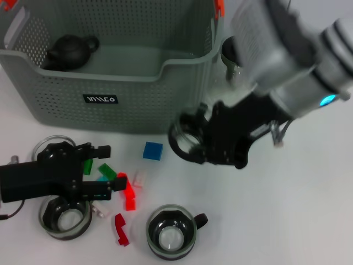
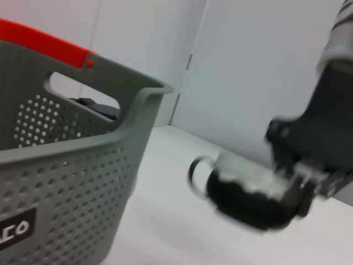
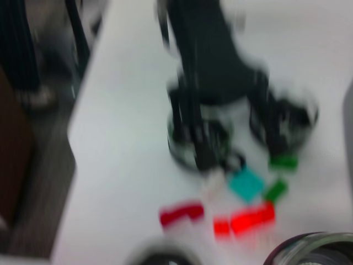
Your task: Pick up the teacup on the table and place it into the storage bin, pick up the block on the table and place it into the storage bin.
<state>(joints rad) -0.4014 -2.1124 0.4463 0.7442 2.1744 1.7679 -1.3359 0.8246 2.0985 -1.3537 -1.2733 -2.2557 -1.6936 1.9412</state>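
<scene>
Sitting nearest on the plain white table, a glass teacup with dark insert waits untouched beside scattered red, green and clear blocks. The left gripper hovers low over these, fingers parted and empty, probably poised for a block. A blue square block lies farther off. The right gripper is clamped around another glass teacup, lifted beside the grey-green perforated storage bin, presumably for dropping in. The bin's black label lettering is unreadable.
</scene>
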